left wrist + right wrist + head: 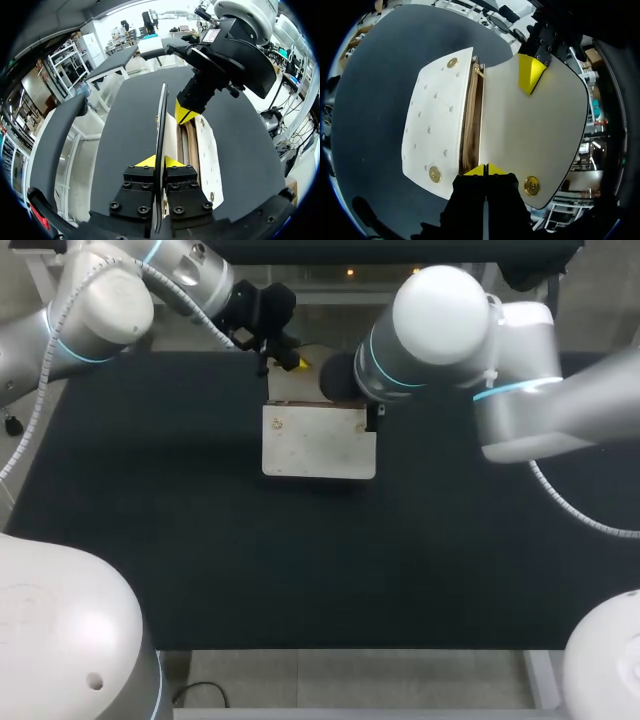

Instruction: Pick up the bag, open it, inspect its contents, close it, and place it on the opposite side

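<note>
A white bag [318, 445] is held up above the black table with its flap [535, 130] lifted away from the front panel [432, 125], which carries gold snaps. The tan inside [471, 125] shows between them. My left gripper [159, 162] is shut on the flap's edge, which stands edge-on [161, 115] between its fingers; in the head view it is at the bag's far side [288, 362]. My right gripper [486, 170] is shut, tips together at the near end of the bag's mouth. From the left wrist its yellow tips [185, 114] point down into the opening. Its own wrist hides it in the head view.
The black mat [150, 540] stretches wide on both sides of the bag and toward the front edge. My right arm's forearm [540, 410] crosses over the table's right half.
</note>
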Action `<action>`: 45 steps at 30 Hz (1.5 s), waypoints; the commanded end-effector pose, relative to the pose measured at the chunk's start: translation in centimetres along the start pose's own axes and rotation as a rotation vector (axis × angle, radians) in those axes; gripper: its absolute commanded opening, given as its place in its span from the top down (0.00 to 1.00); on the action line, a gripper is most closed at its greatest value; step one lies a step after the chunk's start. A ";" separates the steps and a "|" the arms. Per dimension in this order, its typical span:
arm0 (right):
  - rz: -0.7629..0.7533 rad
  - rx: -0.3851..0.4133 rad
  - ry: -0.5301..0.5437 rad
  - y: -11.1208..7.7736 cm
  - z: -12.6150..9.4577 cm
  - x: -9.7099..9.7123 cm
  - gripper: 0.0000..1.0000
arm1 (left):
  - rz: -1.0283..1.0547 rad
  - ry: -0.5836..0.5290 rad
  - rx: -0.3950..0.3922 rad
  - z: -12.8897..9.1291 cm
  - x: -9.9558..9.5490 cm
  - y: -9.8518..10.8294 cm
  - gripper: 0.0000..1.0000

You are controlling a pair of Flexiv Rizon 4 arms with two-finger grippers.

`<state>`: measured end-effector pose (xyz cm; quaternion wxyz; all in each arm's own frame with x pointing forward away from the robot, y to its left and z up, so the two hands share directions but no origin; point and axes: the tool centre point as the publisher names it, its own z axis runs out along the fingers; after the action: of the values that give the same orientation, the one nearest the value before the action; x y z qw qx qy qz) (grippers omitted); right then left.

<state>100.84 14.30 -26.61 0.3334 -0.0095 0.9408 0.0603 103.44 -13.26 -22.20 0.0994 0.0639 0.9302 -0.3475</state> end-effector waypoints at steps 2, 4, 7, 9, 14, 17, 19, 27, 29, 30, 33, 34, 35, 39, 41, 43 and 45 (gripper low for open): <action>0.012 0.030 -0.003 0.9 0.0 0.2 1.00 | -0.008 -0.002 0.000 0.2 0.0 -0.1 1.00; 0.014 0.031 -0.005 1.0 0.0 0.3 1.00 | -0.011 0.001 0.000 0.3 0.0 -0.2 1.00; 0.019 0.055 -0.007 1.1 0.2 0.5 1.00 | -0.021 0.001 0.001 0.4 -0.1 -0.2 1.00; 0.022 0.066 -0.008 1.1 0.3 0.7 1.00 | -0.028 0.000 0.004 0.5 -0.1 -0.2 1.00; 0.027 0.081 -0.001 1.0 0.8 1.2 1.00 | -0.038 0.002 0.015 0.4 -0.1 -0.2 1.00; 0.034 0.077 0.008 1.0 1.0 1.6 1.00 | -0.044 -0.002 0.023 0.4 -0.2 -0.3 1.00; 0.043 0.073 0.015 0.9 1.0 1.9 1.00 | -0.049 -0.008 0.027 0.3 -0.2 -0.3 1.00; 0.059 0.063 0.033 0.7 0.8 3.3 1.00 | -0.062 -0.029 0.039 -0.1 -0.3 -0.4 1.00; 0.061 0.062 0.036 0.6 0.7 3.5 1.00 | -0.064 -0.035 0.043 -0.2 -0.4 -0.4 1.00; 0.063 0.061 0.039 0.6 0.7 3.7 1.00 | -0.064 -0.037 0.043 -0.2 -0.4 -0.4 1.00; 0.065 0.057 0.043 0.6 0.6 3.9 1.00 | -0.054 -0.043 0.047 -0.4 -0.4 -0.5 1.00; 0.066 0.056 0.044 0.5 0.6 4.0 1.00 | -0.044 -0.042 0.050 -0.4 -0.4 -0.6 1.00; 0.067 0.055 0.044 0.5 0.6 4.0 1.00 | -0.037 -0.043 0.052 -0.5 -0.3 -0.6 1.00; 0.076 0.036 0.034 0.4 0.4 3.3 1.00 | -0.011 -0.035 0.057 -0.3 0.0 -0.9 1.00; 0.074 0.021 0.030 0.5 0.4 2.9 1.00 | -0.006 -0.033 0.058 -0.3 0.0 -1.0 1.00; 0.073 0.016 0.032 0.6 0.5 2.6 1.00 | -0.002 -0.034 0.062 -0.3 0.1 -1.0 1.00; 0.071 0.016 0.032 0.7 0.8 2.4 1.00 | 0.001 -0.034 0.065 -0.4 0.1 -1.1 1.00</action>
<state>99.07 15.32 -28.41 0.3165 0.0278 0.9463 0.0602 103.18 -13.87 -21.41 0.1117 0.0615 0.9177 -0.3762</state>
